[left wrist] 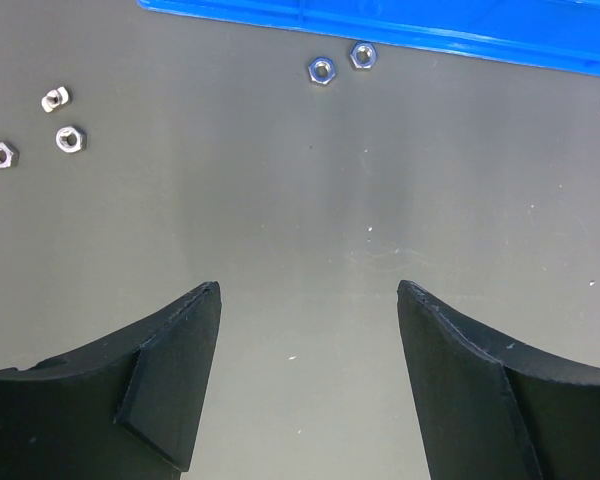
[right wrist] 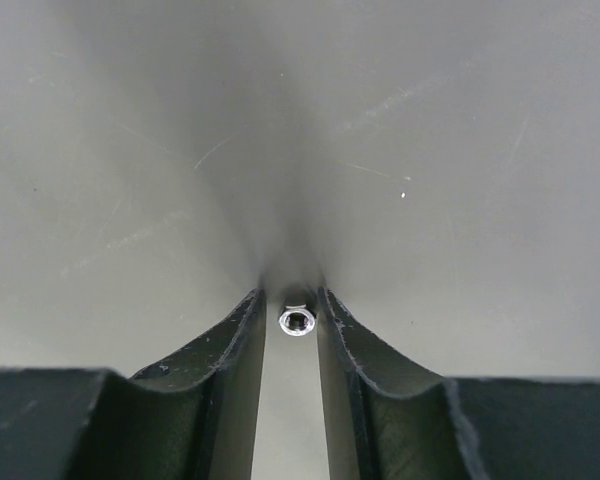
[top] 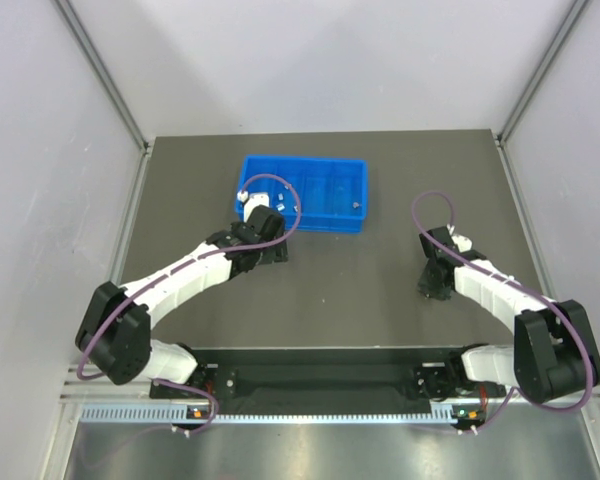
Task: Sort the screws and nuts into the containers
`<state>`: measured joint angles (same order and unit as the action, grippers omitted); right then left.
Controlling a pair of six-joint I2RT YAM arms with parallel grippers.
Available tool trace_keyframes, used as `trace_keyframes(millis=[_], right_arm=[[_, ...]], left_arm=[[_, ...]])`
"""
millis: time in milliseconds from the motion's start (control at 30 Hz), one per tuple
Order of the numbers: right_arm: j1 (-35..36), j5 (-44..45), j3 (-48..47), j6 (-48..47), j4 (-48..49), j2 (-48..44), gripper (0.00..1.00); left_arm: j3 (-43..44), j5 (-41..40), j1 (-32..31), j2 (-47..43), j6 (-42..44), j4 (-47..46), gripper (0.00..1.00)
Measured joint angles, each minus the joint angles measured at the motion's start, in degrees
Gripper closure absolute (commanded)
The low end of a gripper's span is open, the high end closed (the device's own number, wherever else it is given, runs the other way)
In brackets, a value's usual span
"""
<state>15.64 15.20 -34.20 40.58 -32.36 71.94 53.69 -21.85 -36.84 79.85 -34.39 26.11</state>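
Note:
The blue tray (top: 325, 180) lies at the table's back centre; its front edge shows in the left wrist view (left wrist: 430, 28). My left gripper (top: 263, 238) (left wrist: 308, 300) is open and empty, low over the table just in front of the tray. Two nuts (left wrist: 321, 69) lie beside the tray's edge ahead of it; two more nuts (left wrist: 70, 138) and a small screw (left wrist: 55, 98) lie to the left. My right gripper (top: 432, 285) (right wrist: 292, 300) is down on the table at the right, its jaws nearly closed on an upright screw (right wrist: 297, 321).
A few tiny pieces lie in the tray's compartments (top: 355, 205). Grey enclosure walls stand on both sides and at the back. Each arm's purple cable (top: 435, 200) loops above its wrist.

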Motion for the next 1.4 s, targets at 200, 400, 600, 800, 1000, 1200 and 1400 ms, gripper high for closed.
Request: trace_keyframes(millis=[200, 400, 600, 800, 1000, 1200, 1400], right_arm=[[0.11, 0.04, 0.07, 0.72, -0.63, -0.22, 0.78], [0.76, -0.15, 0.61, 1.75, -1.51, -1.25, 0.71], [1.03, -0.28, 1.22, 2.16, -2.19, -2.25, 0.73], [1.11, -0.09, 1.16, 2.08, -2.25, -1.97, 0.75], [1.14, 0.26, 0.31, 1.9, -2.67, -0.76, 0.82], [1.22, 0.28, 0.31, 1.88, -2.67, -0.85, 0.95], [2.29, 0.5, 0.28, 1.16, -2.64, -0.98, 0.98]], left_arm=[[-0.04, 0.0, 0.0, -0.72, 0.09, -0.02, 0.24], [-0.04, 0.02, 0.0, -0.83, 0.31, -0.02, 0.24], [-0.07, 0.22, 0.04, -0.9, 0.33, -0.04, 0.24], [-0.15, 0.26, 0.04, -0.9, 0.31, -0.07, 0.24], [-0.37, 0.39, 0.07, -0.9, 0.37, -0.13, 0.24], [-0.39, 0.52, 0.31, -0.9, 0.5, -0.17, 0.24], [-0.39, 0.63, 0.42, -0.9, 0.55, -0.2, 0.24]])
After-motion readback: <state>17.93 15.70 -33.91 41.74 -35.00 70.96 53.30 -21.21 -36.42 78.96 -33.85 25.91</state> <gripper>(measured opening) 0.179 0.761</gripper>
